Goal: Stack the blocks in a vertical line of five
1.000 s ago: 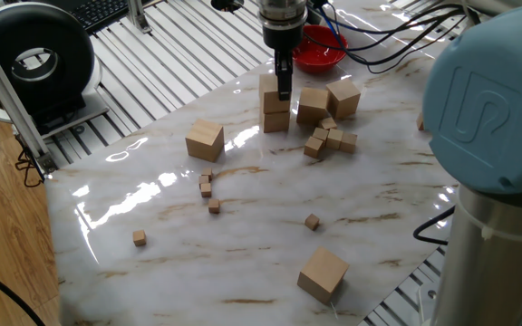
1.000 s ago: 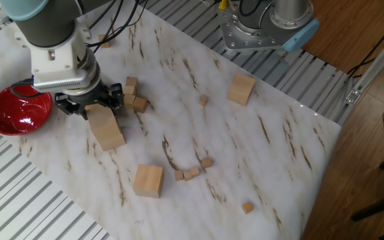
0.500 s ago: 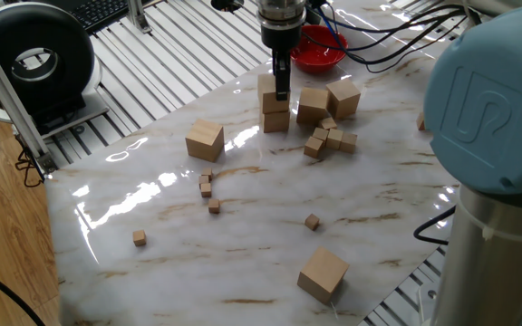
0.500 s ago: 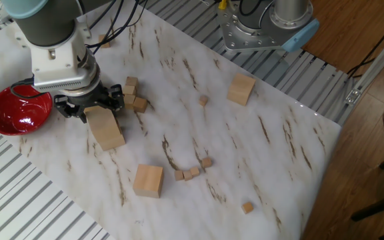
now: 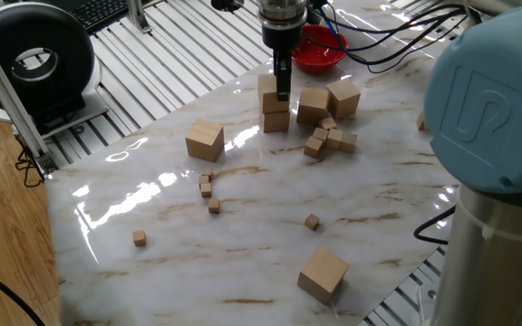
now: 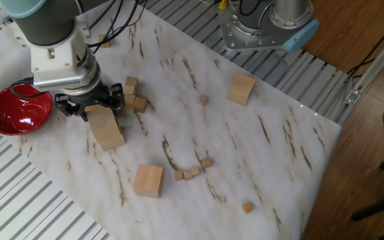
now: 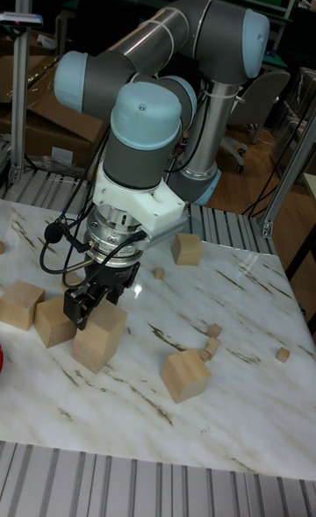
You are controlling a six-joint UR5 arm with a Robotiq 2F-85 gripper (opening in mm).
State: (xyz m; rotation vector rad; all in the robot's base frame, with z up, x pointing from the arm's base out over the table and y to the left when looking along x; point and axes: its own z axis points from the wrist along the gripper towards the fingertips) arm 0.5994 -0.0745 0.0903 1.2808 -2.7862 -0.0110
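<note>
Your pincer [image 5: 282, 91] has stayed clamped on the upper block [image 5: 272, 90] of a two-high stack [image 5: 275, 107] at the far side, unchanged over the last second; you're only two of five up, release next

Six plain tan cubes. Two-high stack [image 5: 275, 107], top cube [image 7: 107, 319] sits slightly askew on the bottom one. Two singles [image 5: 313, 104] [image 5: 343, 98] just beside the stack, near each other. One [image 5: 205, 140] alone mid-table. One [image 5: 322, 274] well apart near the table edge.
</note>
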